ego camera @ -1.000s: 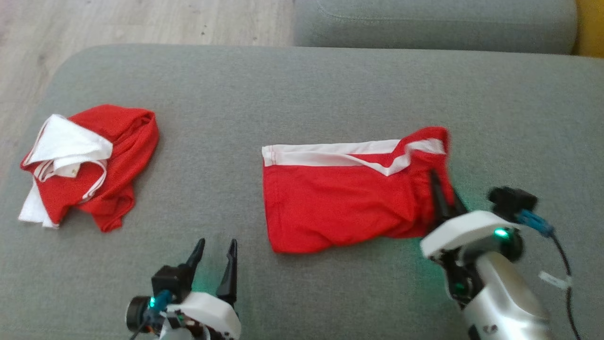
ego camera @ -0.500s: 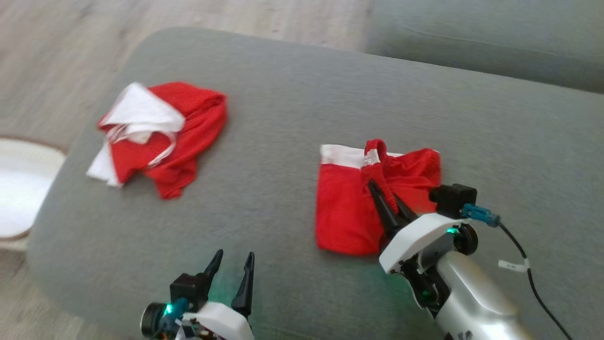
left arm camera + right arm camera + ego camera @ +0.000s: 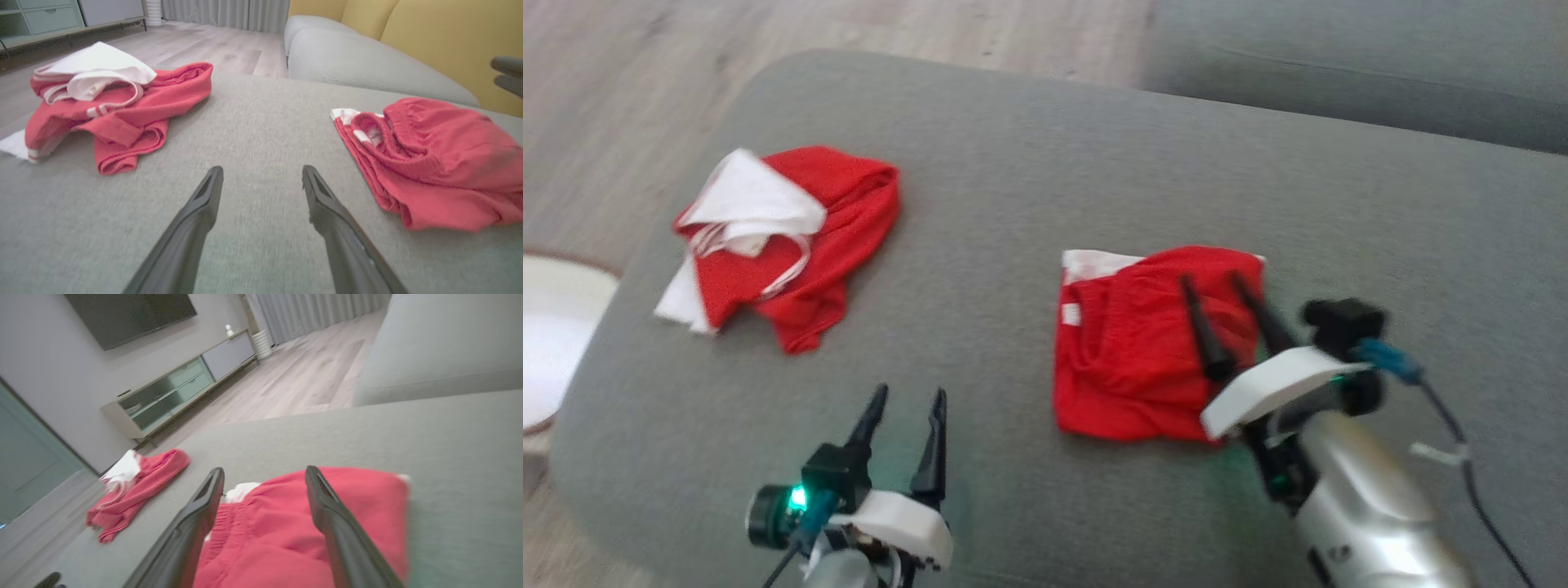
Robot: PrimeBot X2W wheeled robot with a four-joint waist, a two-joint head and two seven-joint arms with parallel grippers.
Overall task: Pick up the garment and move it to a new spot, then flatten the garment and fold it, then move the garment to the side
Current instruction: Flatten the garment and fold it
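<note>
A red fabric garment with a white side stripe, folded into a rough square, lies right of centre on a broad grey upholstered cushion. The right gripper hangs over the garment's right half, its two dark fingers spread apart with nothing between them; whether their tips touch the cloth cannot be told. In the right wrist view the red fabric shows between and beneath both fingers, with bare grey upholstery beyond. The left gripper stands near the cushion's front edge, its fingers also parted and empty, over bare upholstery between the two garments. Well apart to the left, near the cushion's rounded corner, lies a crumpled red and white garment in a loose heap. A pale wooden floor runs behind the cushion, and a white round object, cut off by the frame, sits beside the cushion's left edge. A second grey cushion lies behind at the upper right.
</note>
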